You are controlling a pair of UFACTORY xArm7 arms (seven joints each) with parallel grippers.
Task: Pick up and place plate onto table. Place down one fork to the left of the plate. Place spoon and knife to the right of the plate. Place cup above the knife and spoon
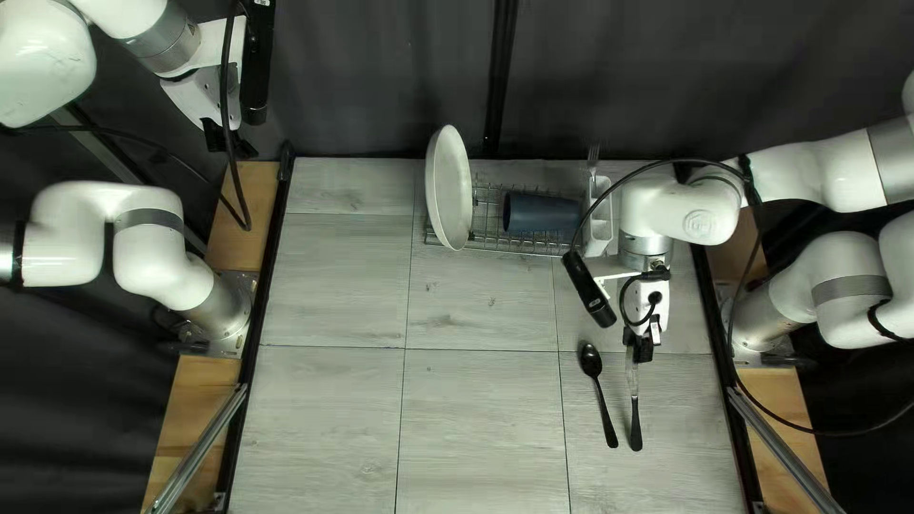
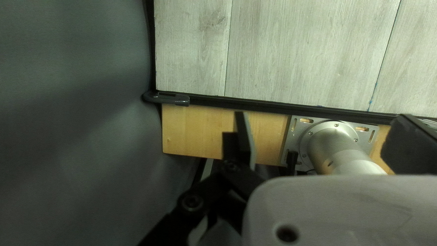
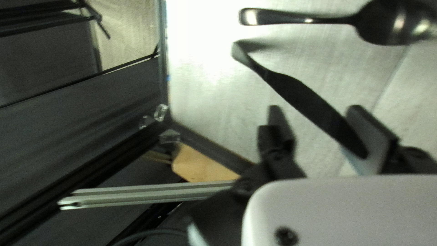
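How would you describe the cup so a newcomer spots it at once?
Near the table's far edge in the top left view is a wire rack. The cup lies there between plate and cutlery holder. Unlike those pale neighbours, it is a dark blue cylinder on its side.

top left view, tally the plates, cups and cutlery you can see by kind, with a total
plate: 1
cup: 1
fork: 1
spoon: 1
knife: 1
total: 5
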